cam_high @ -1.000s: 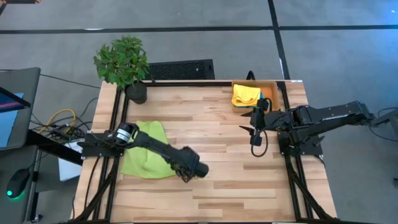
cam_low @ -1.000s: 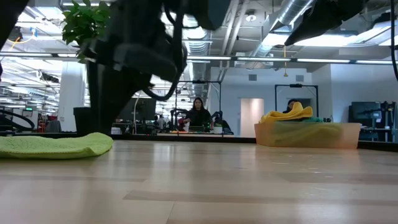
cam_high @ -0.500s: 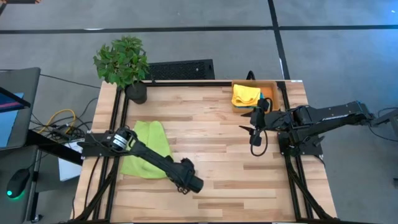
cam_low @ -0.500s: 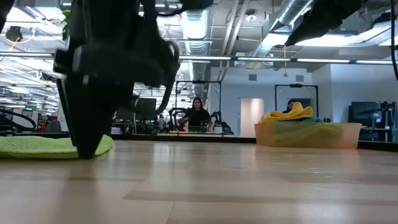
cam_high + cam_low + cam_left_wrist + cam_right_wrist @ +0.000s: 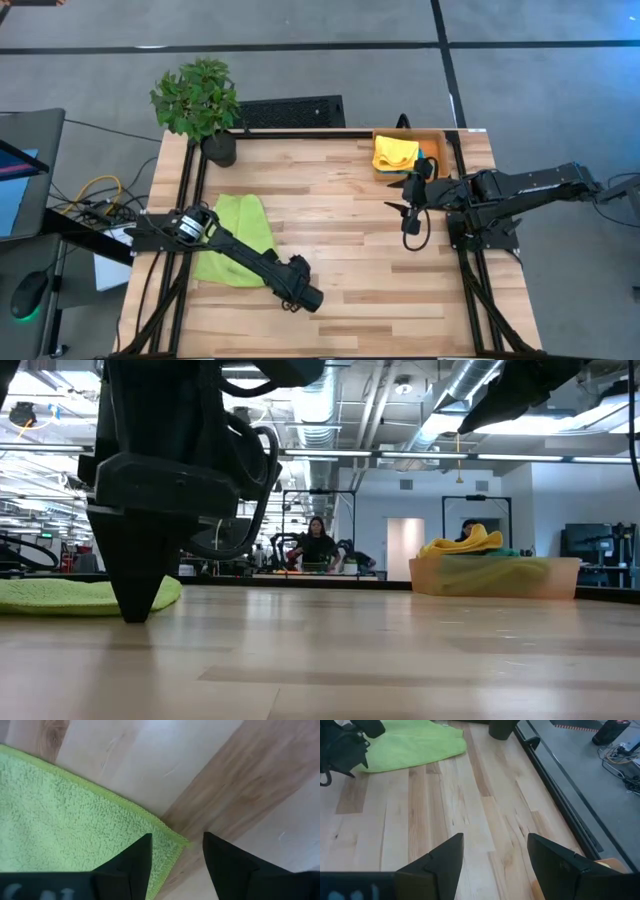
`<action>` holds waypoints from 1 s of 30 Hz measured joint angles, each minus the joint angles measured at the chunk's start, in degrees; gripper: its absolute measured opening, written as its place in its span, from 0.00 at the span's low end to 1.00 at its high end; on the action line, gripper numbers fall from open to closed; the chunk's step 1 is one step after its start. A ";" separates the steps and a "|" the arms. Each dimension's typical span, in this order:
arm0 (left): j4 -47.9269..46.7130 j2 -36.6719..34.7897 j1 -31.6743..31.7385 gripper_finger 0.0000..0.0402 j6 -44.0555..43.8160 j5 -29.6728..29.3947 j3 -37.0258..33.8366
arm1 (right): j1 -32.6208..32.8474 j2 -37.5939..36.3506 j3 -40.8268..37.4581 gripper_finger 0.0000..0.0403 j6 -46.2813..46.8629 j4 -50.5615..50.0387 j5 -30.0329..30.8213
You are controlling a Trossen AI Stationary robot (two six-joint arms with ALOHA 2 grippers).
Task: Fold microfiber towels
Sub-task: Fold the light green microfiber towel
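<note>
High view: our left pincer (image 5: 300, 298) has slid off the green towel (image 5: 236, 240) toward the counter's near edge, now at the towel's near corner. We judge a corner grab next. Left wrist view alone shows the fingers apart, straddling that corner. Right pincer (image 5: 410, 208) waits, apart, near the tray (image 5: 432, 146).

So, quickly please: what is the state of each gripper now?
Left gripper: open, empty, at the lime green microfiber towel corner.
Right gripper: open, empty.
</note>
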 joint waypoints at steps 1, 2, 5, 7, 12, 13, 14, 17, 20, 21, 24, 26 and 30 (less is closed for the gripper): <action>0.08 0.00 0.02 0.40 0.00 0.09 0.00 | 0.00 0.00 0.00 0.61 0.00 0.00 0.01; 0.21 0.02 0.08 0.37 0.04 0.23 0.00 | 0.00 0.00 0.00 0.61 0.00 0.00 0.01; 0.80 0.07 0.07 0.27 1.88 0.15 0.00 | 0.00 0.00 0.00 0.61 0.49 -0.02 0.03; 1.45 0.10 0.07 0.18 3.20 0.12 -0.04 | 0.00 0.00 0.00 0.61 1.29 -0.04 0.08; 4.39 0.13 0.07 0.02 7.36 -0.86 -0.15 | -0.01 0.00 0.00 0.61 1.41 -0.12 0.08; 4.60 0.13 0.07 0.02 8.26 -1.04 0.03 | 0.00 0.00 0.00 0.61 1.39 -0.20 0.08; 4.56 0.22 0.07 0.02 9.13 -1.24 0.40 | -0.01 0.00 0.00 0.61 1.38 -0.25 0.04; 4.76 0.53 0.16 0.01 9.74 -3.41 1.59 | 0.00 0.00 0.00 0.61 1.42 -0.27 -0.04; 5.14 0.79 0.53 0.00 9.78 -7.03 4.02 | 0.00 0.00 0.00 0.61 1.42 -0.31 -0.05; 4.46 0.70 0.57 0.00 10.17 -8.30 4.87 | 0.00 0.00 0.00 0.61 1.42 -0.31 -0.08; 4.32 0.63 0.33 0.00 11.32 -8.97 7.06 | -0.01 0.00 -0.05 0.61 1.42 -0.28 -0.07; 3.78 0.63 0.26 0.00 12.18 -8.98 8.71 | -0.06 0.00 -0.71 0.61 0.89 0.03 -0.05; 0.96 0.58 0.25 0.00 12.57 -8.94 11.87 | -0.11 0.02 -3.08 0.61 -3.31 -0.16 -0.10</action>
